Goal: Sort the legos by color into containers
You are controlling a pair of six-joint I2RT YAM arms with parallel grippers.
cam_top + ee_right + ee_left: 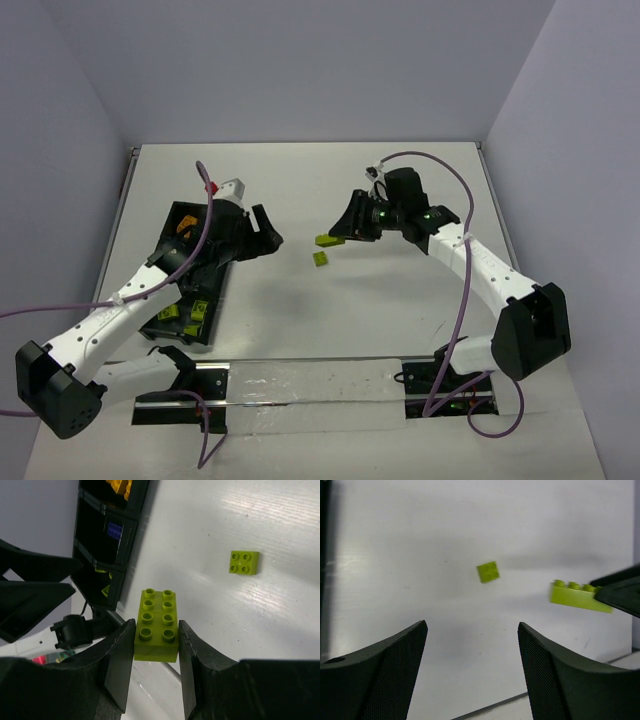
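Observation:
My right gripper [347,229] [156,624] is shut on a long lime-green lego [328,240] [157,626] and holds it above the table, its studs facing the wrist camera. It also shows at the right of the left wrist view [579,596]. A small square lime-green lego [320,258] [488,572] [244,562] lies loose on the table. My left gripper [270,231] [472,626] is open and empty, just right of the long black tray [218,290] [134,522]. The tray's compartments hold orange-yellow legos [185,226], a blue-purple one [114,530] and lime-green ones [186,314].
White walls close the table at the back and sides. A metal rail [300,378] runs along the near edge between the arm bases. Purple cables [455,180] loop from both arms.

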